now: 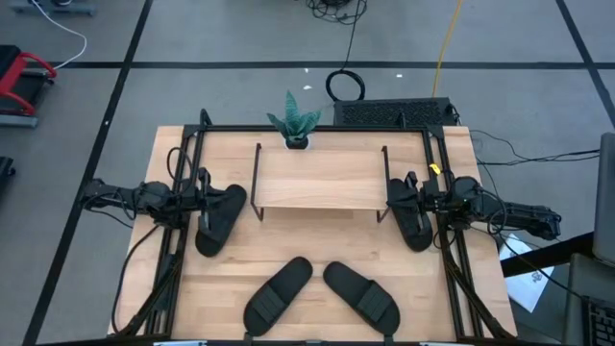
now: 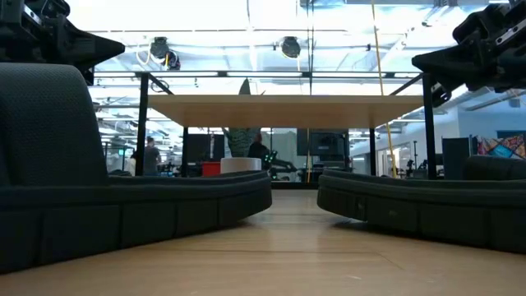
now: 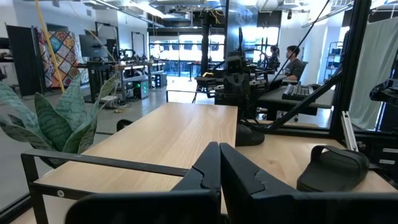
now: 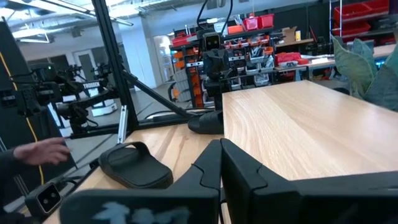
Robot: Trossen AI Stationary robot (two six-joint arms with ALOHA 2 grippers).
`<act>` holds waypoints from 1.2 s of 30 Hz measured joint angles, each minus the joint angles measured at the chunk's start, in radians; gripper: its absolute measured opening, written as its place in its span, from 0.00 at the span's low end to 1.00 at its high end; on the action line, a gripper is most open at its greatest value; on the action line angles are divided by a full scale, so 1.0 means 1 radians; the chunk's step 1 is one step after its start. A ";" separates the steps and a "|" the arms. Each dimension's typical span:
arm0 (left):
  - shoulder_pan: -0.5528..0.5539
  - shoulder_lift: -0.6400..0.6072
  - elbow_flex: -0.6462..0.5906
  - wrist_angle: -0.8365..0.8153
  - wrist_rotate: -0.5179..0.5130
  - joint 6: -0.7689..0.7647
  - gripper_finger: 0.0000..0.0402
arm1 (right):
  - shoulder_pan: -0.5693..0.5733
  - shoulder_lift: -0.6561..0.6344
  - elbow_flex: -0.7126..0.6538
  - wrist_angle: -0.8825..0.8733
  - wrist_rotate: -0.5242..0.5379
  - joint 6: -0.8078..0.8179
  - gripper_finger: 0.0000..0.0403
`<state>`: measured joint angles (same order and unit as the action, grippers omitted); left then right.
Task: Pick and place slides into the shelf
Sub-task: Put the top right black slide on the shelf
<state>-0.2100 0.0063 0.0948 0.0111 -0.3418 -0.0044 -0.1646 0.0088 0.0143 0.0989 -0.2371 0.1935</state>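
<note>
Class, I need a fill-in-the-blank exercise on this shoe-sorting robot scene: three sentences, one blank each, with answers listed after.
1. The number of slides on the table is ____.
2. The top board of the shelf holds ____ slides.
3. The left hand and right hand both have their fingers ____.

Answers: four; no; shut

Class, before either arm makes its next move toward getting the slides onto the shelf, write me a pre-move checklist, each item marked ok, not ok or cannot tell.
1. Shelf top board bare, ready to receive: ok.
2. Space under the shelf free: ok in the low view; only the floor of the table shows there.
3. Left gripper shut, beside the left slide: ok; whether it grips that slide: cannot tell.
4. Right gripper shut, by the right slide: ok; grip: cannot tell.
5. Two front slides lying flat on the table, apart from each other: ok.
6. Plant behind the shelf, clear of both arms: ok.
</note>
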 joint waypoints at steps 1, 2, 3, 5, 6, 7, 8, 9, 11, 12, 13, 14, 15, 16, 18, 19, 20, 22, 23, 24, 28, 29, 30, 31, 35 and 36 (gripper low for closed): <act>0.000 0.000 0.000 0.000 0.000 0.000 0.00 | 0.000 0.000 0.000 0.002 0.000 0.000 0.00; 0.000 0.000 0.000 0.000 0.000 0.000 0.00 | 0.000 0.000 0.000 0.002 0.000 0.001 0.00; 0.000 0.000 0.000 0.000 0.000 0.000 0.00 | 0.000 0.000 0.000 0.002 0.000 0.004 0.00; 0.000 0.000 0.000 0.000 0.000 0.000 0.00 | 0.000 0.000 0.000 0.002 0.000 0.004 0.00; 0.000 0.000 0.000 0.000 0.000 0.000 0.00 | 0.000 0.000 0.000 0.002 0.000 0.004 0.00; 0.000 0.000 0.000 0.000 0.000 0.000 0.00 | 0.000 0.000 0.000 0.002 0.000 0.004 0.00; 0.000 0.000 0.000 0.000 0.000 0.000 0.00 | 0.000 0.000 0.000 0.002 0.000 0.004 0.00; 0.000 0.000 0.000 0.000 0.000 0.000 0.00 | 0.000 0.000 0.000 0.002 0.000 0.002 0.00; 0.000 0.000 0.000 0.000 0.000 0.015 0.00 | 0.000 0.000 0.000 0.004 0.002 -0.035 0.00; 0.000 0.000 0.000 0.000 0.000 0.034 0.00 | 0.000 0.000 0.000 0.012 0.002 -0.062 0.00; 0.000 0.000 0.000 0.000 0.000 0.053 0.00 | 0.000 0.000 0.000 0.019 0.001 -0.078 0.00; 0.000 0.000 0.000 0.000 0.000 0.068 0.00 | 0.000 0.000 0.000 0.025 0.001 -0.087 0.00; 0.000 0.000 0.000 0.000 0.000 0.081 0.00 | 0.000 0.000 0.000 0.030 0.001 -0.093 0.00; 0.000 0.000 0.000 0.000 0.000 0.090 0.00 | 0.000 0.000 0.000 0.038 0.001 -0.100 0.00; 0.000 0.000 0.000 0.001 0.000 0.092 0.00 | 0.000 0.000 0.006 0.061 0.005 -0.119 0.00; 0.000 0.000 0.000 0.004 0.000 0.083 0.00 | 0.000 -0.001 0.014 0.057 0.009 -0.127 0.00; 0.000 0.000 0.000 0.011 0.000 0.070 0.00 | 0.000 0.000 0.027 0.043 0.025 -0.127 0.00; 0.000 0.000 0.000 0.021 0.000 0.056 0.00 | 0.000 0.005 0.056 0.001 0.054 -0.129 0.00; 0.000 0.000 0.000 0.023 0.000 0.055 0.00 | 0.000 0.012 0.081 -0.050 0.073 -0.130 0.00; 0.000 0.000 0.000 0.025 0.000 0.054 0.00 | 0.000 0.021 0.114 -0.080 0.100 -0.130 0.00; 0.000 0.000 0.000 0.053 -0.008 0.054 0.00 | 0.000 0.082 0.281 -0.264 0.260 -0.129 0.00; 0.000 -0.001 0.000 0.061 -0.012 0.053 0.00 | 0.000 0.108 0.323 -0.334 0.309 -0.131 0.00; 0.000 -0.001 0.000 0.065 -0.012 0.049 0.00 | 0.000 0.133 0.369 -0.399 0.355 -0.138 0.00; 0.000 0.000 0.000 0.067 -0.012 0.047 0.00 | 0.000 0.159 0.418 -0.447 0.389 -0.150 0.00; 0.000 0.000 0.000 0.081 -0.032 0.099 0.00 | 0.000 0.285 0.597 -0.625 0.477 -0.128 0.00; 0.000 0.000 0.000 0.094 -0.044 0.137 0.00 | -0.001 0.323 0.638 -0.667 0.487 -0.090 0.00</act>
<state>-0.2100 0.0065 0.0952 0.1050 -0.3859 0.1322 -0.1654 0.3316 0.6526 -0.5682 0.2503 0.1032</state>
